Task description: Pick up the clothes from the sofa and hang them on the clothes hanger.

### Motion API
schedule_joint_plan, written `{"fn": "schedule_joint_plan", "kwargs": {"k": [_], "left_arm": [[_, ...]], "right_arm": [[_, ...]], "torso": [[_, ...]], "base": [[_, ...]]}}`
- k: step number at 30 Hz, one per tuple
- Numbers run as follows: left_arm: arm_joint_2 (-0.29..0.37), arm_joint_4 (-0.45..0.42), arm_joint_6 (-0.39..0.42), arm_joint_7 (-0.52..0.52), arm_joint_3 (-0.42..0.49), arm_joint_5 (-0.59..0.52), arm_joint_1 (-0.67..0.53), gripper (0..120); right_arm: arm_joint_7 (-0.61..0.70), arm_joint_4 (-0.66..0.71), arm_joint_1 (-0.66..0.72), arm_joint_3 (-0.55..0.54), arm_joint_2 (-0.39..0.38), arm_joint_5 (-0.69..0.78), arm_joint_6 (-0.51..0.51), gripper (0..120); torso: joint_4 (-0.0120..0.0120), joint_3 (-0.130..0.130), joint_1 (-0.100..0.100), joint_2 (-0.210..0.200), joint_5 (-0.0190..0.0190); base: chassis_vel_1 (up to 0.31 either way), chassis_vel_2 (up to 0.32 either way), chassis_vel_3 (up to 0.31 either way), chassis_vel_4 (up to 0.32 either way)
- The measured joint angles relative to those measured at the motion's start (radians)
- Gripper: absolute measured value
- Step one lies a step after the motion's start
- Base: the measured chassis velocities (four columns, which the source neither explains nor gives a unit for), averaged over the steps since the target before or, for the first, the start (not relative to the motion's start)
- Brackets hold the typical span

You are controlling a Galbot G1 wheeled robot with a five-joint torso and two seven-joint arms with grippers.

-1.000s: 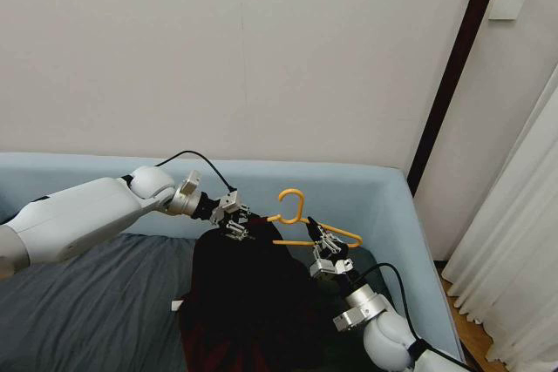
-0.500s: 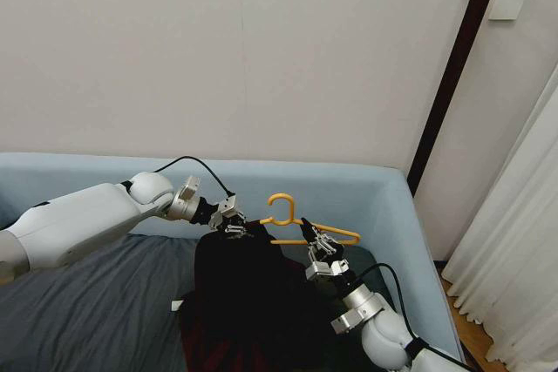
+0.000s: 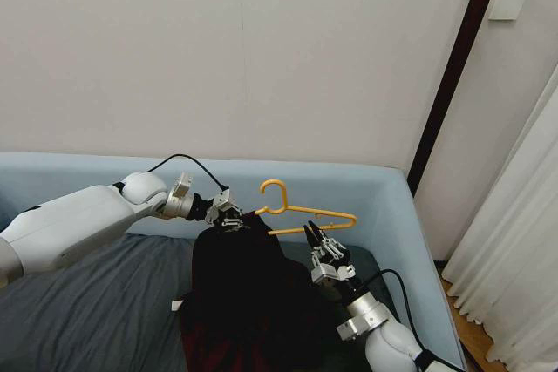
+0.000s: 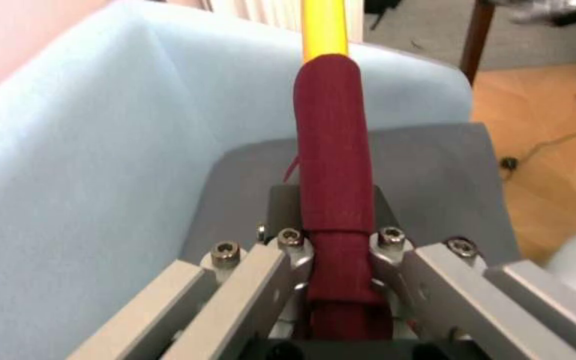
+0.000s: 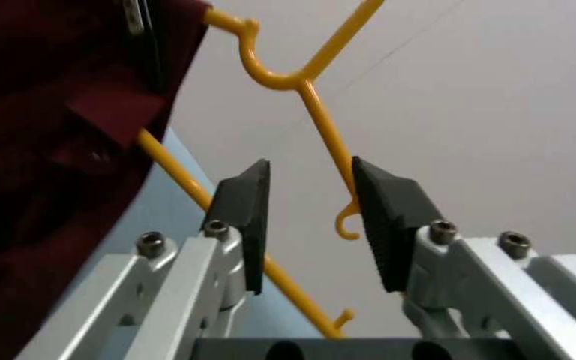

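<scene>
The pale blue sofa (image 3: 384,193) backs onto a plain wall, with a curtain (image 3: 514,285) to its right. Above the grey seat, the left hand (image 3: 225,215) is clamped on the garment-covered end of the yellow hanger (image 3: 305,209), and the dark red garment (image 3: 244,294) hangs below. The right hand (image 3: 324,252), fingers apart, hovers just under the hanger's bare arm.

The yellow hanger (image 3: 307,210) has shifted toward the robot's left and risen, its hook now standing higher against the sofa back (image 3: 384,198) than a second ago. The right gripper (image 3: 319,240), which clasped the hanger's right shoulder before, has let go and now sits just beneath it with fingers spread. The left gripper (image 3: 225,215), clamped on the dark red garment (image 3: 240,285), has drawn back slightly leftward, carrying hanger and cloth alone.
</scene>
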Motion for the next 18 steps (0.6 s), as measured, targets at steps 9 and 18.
{"fn": "schedule_joint_plan", "kwargs": {"k": [9, 18], "left_arm": [[-0.007, -0.012, -0.009, -0.036, -0.050, -0.040, 0.012, 2], [0.027, -0.061, -0.001, -0.041, -0.066, -0.077, -0.023, 2]], "right_arm": [[-0.163, 0.032, -0.143, 0.004, -0.045, 0.510, 0.046, 71], [-0.317, -0.131, -0.120, -0.008, 0.072, 0.785, 0.065, 99]], "torso": [[-0.0001, 0.000, 0.000, 0.000, 0.0000], [0.0004, 0.000, 0.000, 0.000, 0.0000]], "base": [[0.000, 0.000, 0.000, 0.000], [0.000, 0.000, 0.000, 0.000]]}}
